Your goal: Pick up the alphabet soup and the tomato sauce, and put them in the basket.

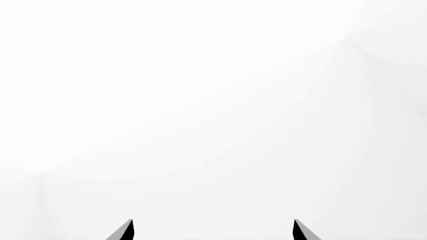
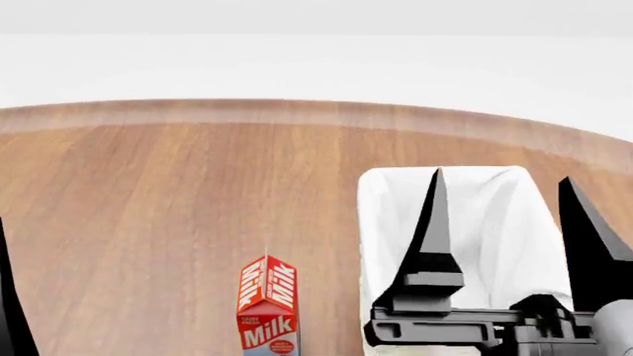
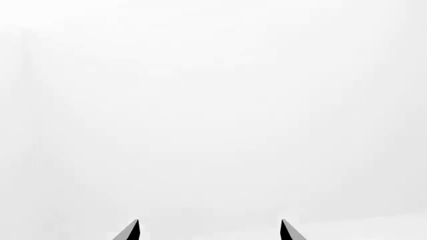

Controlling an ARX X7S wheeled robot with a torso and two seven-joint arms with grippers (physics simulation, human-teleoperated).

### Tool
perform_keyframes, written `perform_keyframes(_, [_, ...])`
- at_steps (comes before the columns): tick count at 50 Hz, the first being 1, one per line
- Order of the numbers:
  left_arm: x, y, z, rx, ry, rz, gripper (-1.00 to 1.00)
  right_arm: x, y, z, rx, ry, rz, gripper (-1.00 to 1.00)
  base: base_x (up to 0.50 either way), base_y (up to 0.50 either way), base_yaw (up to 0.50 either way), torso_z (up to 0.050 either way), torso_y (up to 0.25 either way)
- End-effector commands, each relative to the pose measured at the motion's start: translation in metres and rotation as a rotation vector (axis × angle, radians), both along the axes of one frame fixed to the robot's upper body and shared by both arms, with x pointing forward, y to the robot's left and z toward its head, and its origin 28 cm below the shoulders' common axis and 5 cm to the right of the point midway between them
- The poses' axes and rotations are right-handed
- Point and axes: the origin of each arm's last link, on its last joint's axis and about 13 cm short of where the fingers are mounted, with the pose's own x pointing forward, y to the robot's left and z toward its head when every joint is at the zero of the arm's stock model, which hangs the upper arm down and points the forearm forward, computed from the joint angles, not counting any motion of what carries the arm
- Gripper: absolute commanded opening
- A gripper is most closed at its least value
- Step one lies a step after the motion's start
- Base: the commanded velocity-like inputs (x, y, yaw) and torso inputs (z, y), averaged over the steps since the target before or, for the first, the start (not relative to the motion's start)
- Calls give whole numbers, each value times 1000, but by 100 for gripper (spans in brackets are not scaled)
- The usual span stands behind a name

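The basket [image 2: 499, 222], with its white cloth liner, stands on the wooden table at the right of the head view. My right gripper [image 2: 502, 185] is raised in front of it, its two dark fingers spread wide and empty. Its wrist view shows only blank white between the open fingertips [image 3: 210, 230]. Of my left gripper only a dark finger [image 2: 12, 311] shows at the head view's left edge. Its wrist view shows the fingertips wide apart [image 1: 213, 230] with nothing between them. The alphabet soup and the tomato sauce are out of view.
A red milk carton [image 2: 268, 305] stands on the wooden table [image 2: 178, 193], left of the basket near the front. The table's far edge curves across the head view, with a white wall behind it.
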Motion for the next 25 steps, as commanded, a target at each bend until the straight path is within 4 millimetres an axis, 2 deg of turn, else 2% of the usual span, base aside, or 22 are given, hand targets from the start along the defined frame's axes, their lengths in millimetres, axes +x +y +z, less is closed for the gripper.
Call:
perform_keyframes(1, [0, -1, 0, 6, 1, 8, 100, -33, -3, -14, -263, 555, 91, 100, 0, 0, 0, 0, 0])
perform_keyframes(2, [0, -1, 1, 5, -6, 8, 100, -43, -3, -26, -282, 673, 112, 100, 0, 0, 0, 0, 0])
perform_keyframes(5, [0, -1, 1, 5, -13, -1, 100, -67, -5, -39, -423, 793, 97, 100, 0, 0, 0, 0, 0])
perform_keyframes(7, [0, -2, 1, 2, -11, -3, 100, -75, -7, -42, -421, 845, 96, 100, 0, 0, 0, 0, 0])
perform_keyframes(15, [3, -3, 4, 15, -14, 1, 100, -101, -16, -48, -479, 979, 70, 100, 0, 0, 0, 0, 0])
perform_keyframes(19, [3, -5, 4, 14, -17, -2, 100, -114, -16, -63, -517, 1015, 109, 100, 0, 0, 0, 0, 0])
perform_keyframes(22, [3, -5, 4, 11, -17, -3, 100, -125, -13, -65, -512, 1042, 142, 100, 0, 0, 0, 0, 0])
perform_keyframes(23, [3, -4, 4, 10, -16, -2, 100, -135, -12, -68, -513, 1100, 151, 100, 0, 0, 0, 0, 0])
perform_keyframes(25, [3, -4, 4, 10, -16, -2, 100, -135, -11, -68, -513, 1100, 151, 100, 0, 0, 0, 0, 0])
